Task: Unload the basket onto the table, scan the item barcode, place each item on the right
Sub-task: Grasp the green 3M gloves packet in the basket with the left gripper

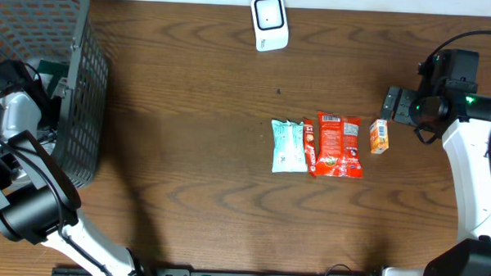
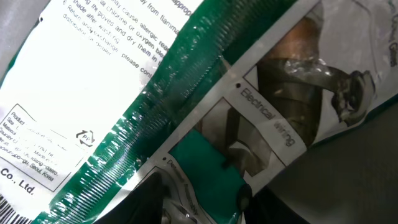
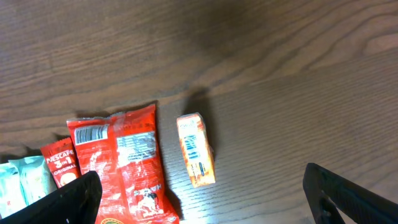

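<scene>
Left arm reaches into the grey mesh basket (image 1: 91, 108) at the table's far left corner. The left gripper (image 2: 202, 208) is barely visible overhead, buried among the basket walls. The left wrist view is filled by a green-and-white glove package (image 2: 124, 81): printed allergy text, a recycling mark, photo panels, one labelled "Electrical wiring", and a sliver of barcode at the bottom left edge. The package lies tilted, pressed right up to the camera, with the dark fingertips at the bottom edge against or just under its green border. Cannot tell if the jaws are closed on it or only touching. A bit of green shows inside the basket overhead, so the package is in the basket, not on the table (image 1: 188, 152). The white barcode scanner (image 1: 269, 22) stands at the far edge, centre, well apart from the basket. Mid-right on the table is a row: pale green packet (image 1: 289, 146), Nescafe stick (image 1: 308, 144) touching it, red snack bag (image 1: 337, 145) overlapping the stick, and a small orange box (image 1: 379, 136) just beside the bag with a narrow gap. The right gripper (image 1: 392, 104) hovers near the orange box, spread wide and holding nothing. In its wrist view both fingers sit at the bottom corners with the box between them, lower on the wood.
</scene>
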You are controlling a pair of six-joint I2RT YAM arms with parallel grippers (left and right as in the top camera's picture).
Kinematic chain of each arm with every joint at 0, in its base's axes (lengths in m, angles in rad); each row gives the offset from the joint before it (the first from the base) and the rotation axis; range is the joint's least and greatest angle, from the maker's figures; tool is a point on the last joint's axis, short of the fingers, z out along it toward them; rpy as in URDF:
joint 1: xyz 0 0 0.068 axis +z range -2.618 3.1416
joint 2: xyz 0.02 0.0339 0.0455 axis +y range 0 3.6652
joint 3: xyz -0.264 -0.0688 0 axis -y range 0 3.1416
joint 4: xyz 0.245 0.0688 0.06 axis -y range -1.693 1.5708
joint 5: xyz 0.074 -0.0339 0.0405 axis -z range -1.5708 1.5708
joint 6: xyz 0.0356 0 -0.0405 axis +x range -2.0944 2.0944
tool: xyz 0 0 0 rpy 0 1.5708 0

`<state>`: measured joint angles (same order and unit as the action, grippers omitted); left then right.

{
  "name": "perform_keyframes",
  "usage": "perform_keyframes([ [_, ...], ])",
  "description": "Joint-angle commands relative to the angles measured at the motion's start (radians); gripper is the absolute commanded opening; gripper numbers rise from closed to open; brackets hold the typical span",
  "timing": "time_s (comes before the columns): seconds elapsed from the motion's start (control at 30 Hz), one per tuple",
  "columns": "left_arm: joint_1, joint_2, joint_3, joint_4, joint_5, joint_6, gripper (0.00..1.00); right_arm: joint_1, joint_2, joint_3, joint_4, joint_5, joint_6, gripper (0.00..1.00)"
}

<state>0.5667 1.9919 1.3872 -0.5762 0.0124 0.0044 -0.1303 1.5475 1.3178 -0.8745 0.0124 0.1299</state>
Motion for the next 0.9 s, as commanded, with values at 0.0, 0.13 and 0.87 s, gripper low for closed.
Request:
perform_keyframes([
  [0.0, 0.0, -0.04, 0.001, 0.018, 0.02, 0.002, 0.39, -0.006, -0.003, 0.012, -0.001, -0.003, 0.014, 0.99],
  [0.13, 0.0, -0.07, 0.001, 0.029, 0.019, 0.003, 0.27, -0.006, -0.003, 0.012, -0.001, -0.003, 0.014, 0.99],
  [0.87, -0.023, -0.048, -0.078, 0.05, -0.078, -0.007, 0.83, -0.006, -0.003, 0.012, -0.001, -0.003, 0.014, 0.99],
])
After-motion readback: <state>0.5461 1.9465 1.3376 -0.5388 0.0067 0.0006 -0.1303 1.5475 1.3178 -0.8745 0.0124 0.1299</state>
